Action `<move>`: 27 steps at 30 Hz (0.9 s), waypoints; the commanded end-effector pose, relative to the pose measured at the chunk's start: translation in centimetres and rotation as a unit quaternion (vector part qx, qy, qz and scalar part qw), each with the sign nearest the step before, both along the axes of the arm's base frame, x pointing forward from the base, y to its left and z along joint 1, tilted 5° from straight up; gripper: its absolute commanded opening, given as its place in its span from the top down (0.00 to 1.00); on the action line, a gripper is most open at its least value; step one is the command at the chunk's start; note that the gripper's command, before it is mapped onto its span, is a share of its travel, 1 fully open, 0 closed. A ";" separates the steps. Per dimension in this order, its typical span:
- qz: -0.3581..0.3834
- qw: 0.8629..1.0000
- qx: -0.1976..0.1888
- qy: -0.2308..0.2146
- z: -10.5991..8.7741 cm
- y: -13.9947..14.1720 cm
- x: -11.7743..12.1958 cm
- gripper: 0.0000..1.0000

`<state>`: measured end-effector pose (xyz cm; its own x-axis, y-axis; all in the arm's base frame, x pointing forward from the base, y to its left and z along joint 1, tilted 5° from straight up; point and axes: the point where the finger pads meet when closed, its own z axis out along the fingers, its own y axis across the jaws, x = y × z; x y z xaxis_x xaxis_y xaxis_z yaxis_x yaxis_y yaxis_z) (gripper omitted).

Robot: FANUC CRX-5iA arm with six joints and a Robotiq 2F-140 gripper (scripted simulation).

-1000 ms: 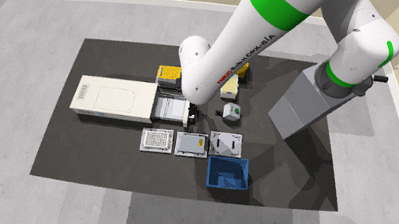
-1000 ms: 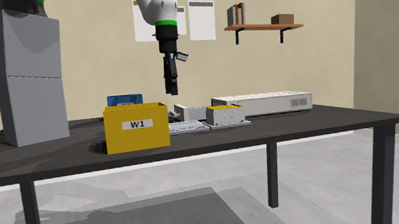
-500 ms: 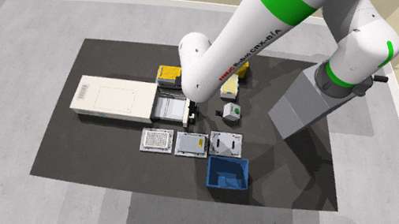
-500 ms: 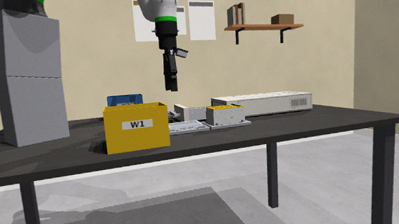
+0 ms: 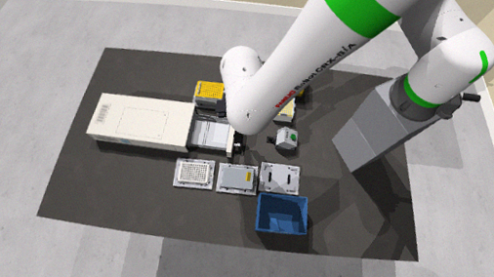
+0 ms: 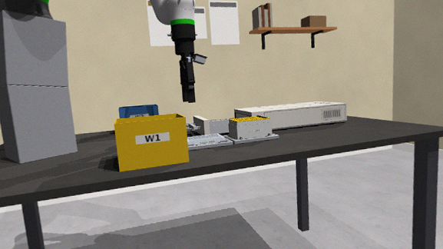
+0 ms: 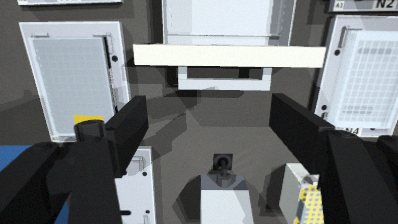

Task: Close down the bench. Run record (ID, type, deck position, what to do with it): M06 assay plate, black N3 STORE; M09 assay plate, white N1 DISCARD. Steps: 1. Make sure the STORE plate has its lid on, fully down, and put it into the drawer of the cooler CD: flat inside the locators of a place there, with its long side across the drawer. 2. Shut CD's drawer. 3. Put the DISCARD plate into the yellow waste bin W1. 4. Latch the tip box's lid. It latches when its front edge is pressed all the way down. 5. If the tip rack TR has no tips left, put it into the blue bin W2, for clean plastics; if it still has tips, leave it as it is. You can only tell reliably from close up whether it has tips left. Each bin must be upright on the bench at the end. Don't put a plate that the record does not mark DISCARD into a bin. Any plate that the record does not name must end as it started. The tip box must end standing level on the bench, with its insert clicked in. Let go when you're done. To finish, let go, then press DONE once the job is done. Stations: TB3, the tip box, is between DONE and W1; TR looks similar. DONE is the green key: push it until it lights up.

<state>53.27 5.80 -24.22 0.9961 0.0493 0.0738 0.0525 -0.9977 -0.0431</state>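
Note:
The cooler CD (image 5: 141, 120) has its drawer (image 5: 209, 134) (image 7: 217, 17) pulled out, and no plate lies inside. The cream drawer front (image 7: 227, 55) with its handle (image 7: 224, 82) shows in the wrist view. My gripper (image 7: 208, 110) (image 6: 189, 97) is open and empty. It hangs well above the bench just outside the drawer front. The white plate (image 5: 194, 172) sits on its nest in front of the cooler. A lidded plate with a yellow label (image 5: 236, 177) sits beside it, and then an empty nest (image 5: 279, 178).
The blue bin W2 (image 5: 282, 214) and the yellow bin W1 (image 6: 151, 141) stand upright. The green DONE key (image 5: 288, 138) is right of the drawer. The tip rack with yellow tips (image 5: 208, 92) is behind the cooler. The tip box (image 5: 284, 109) is partly hidden by my arm. Another pale plate (image 7: 367, 80) lies on a nest.

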 end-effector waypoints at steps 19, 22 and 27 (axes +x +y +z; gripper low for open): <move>0.000 1.000 0.000 -0.001 0.9 8.0 -0.7 0.30; 0.000 1.000 0.000 -0.001 1.0 8.8 -0.8 0.30; 0.000 1.000 0.000 -0.001 1.2 10.4 -0.9 0.30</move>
